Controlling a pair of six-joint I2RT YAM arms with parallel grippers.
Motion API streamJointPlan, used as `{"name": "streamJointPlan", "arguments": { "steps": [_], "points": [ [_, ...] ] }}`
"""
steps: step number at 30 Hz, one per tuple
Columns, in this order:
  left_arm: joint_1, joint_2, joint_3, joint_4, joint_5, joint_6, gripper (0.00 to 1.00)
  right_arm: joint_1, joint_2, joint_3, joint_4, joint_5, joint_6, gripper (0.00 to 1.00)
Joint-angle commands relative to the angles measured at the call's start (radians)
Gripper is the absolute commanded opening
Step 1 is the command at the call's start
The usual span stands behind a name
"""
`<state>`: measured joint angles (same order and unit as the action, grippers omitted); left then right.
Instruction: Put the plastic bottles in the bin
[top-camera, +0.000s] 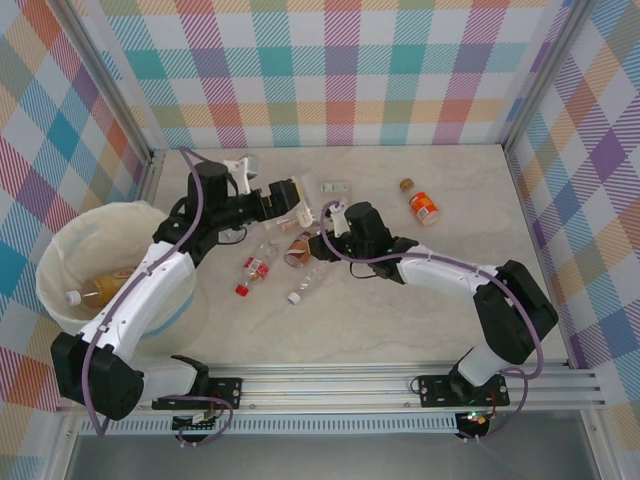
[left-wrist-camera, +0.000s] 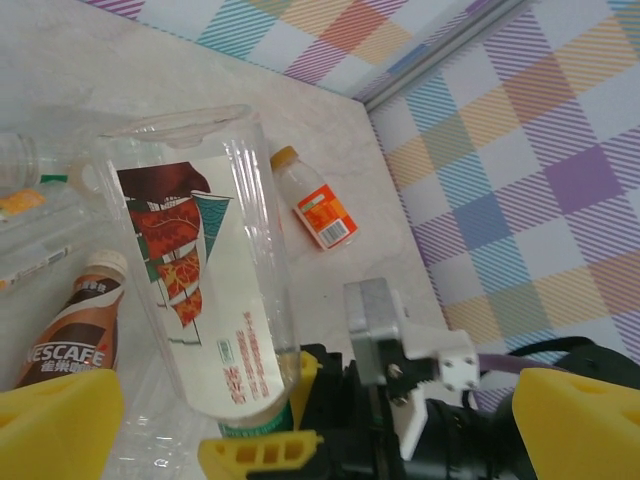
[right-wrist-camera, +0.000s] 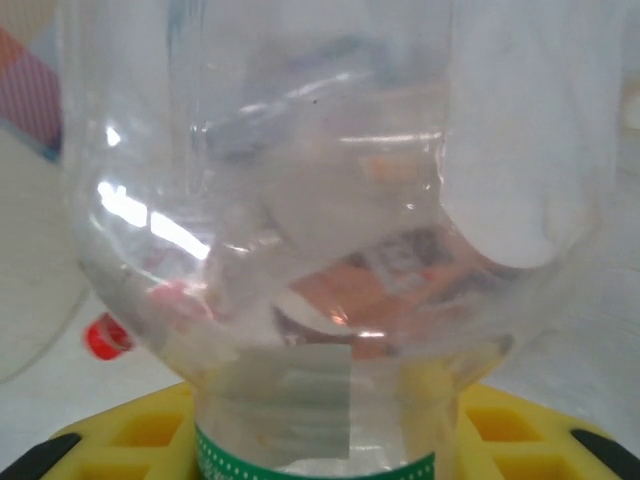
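Note:
My right gripper (right-wrist-camera: 320, 445) is shut on the neck of a large clear plastic bottle (right-wrist-camera: 300, 180), just above its green cap. In the left wrist view this bottle (left-wrist-camera: 210, 270) carries a white and red label and stands tilted above the table. My left gripper (left-wrist-camera: 320, 420) is open, its yellow fingers (left-wrist-camera: 60, 420) wide apart just left of the bottle. In the top view both grippers, left (top-camera: 298, 203) and right (top-camera: 322, 238), meet at mid-table. The bin (top-camera: 70, 235) sits at the left with one bottle (top-camera: 95, 290) inside.
A brown coffee bottle (top-camera: 297, 250), a red-capped bottle (top-camera: 257, 268) and a clear white-capped bottle (top-camera: 303, 286) lie under the grippers. An orange-labelled bottle (top-camera: 422, 206) lies apart at the right. Checked walls close the back and sides.

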<state>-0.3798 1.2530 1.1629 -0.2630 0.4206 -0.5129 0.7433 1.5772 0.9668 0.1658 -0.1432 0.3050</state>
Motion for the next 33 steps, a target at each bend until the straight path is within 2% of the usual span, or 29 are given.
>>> {"name": "streamJointPlan", "arguments": {
  "steps": [1, 4, 10, 14, 18, 21, 24, 29, 30, 33],
  "points": [
    [-0.028, 0.016, 0.029, -0.003, -0.117, -0.004, 1.0, 0.02, -0.017, 0.037, 0.114, -0.15, 0.024, 0.28],
    [-0.04, 0.055, 0.05, -0.006, -0.102, 0.006, 1.0, 0.038, -0.013, 0.054, 0.125, -0.197, 0.018, 0.28],
    [-0.064, 0.127, 0.119, -0.156, -0.183, 0.047, 1.0, 0.056, -0.004, 0.061, 0.191, -0.245, 0.04, 0.29],
    [-0.064, 0.122, 0.107, -0.151, -0.187, 0.05, 0.9, 0.061, 0.003, 0.06, 0.22, -0.257, 0.047, 0.29],
    [-0.064, 0.122, 0.128, -0.24, -0.325, 0.036, 1.0, 0.061, -0.005, 0.054, 0.219, -0.23, 0.048, 0.3],
    [-0.063, 0.11, 0.116, -0.25, -0.385, 0.025, 1.0, 0.062, -0.011, 0.044, 0.222, -0.228, 0.042, 0.3],
    [-0.063, 0.111, 0.108, -0.227, -0.354, 0.031, 0.89, 0.061, -0.005, 0.054, 0.222, -0.266, 0.032, 0.32],
    [-0.062, 0.112, 0.114, -0.205, -0.295, 0.043, 0.61, 0.061, 0.0, 0.056, 0.226, -0.263, 0.036, 0.37],
    [-0.062, 0.107, 0.115, -0.205, -0.289, 0.049, 0.59, 0.062, -0.003, 0.052, 0.227, -0.251, 0.041, 0.43],
    [-0.046, 0.082, 0.126, -0.202, -0.261, 0.054, 0.55, 0.055, -0.011, 0.04, 0.227, -0.233, 0.06, 0.69]
  ]
}}
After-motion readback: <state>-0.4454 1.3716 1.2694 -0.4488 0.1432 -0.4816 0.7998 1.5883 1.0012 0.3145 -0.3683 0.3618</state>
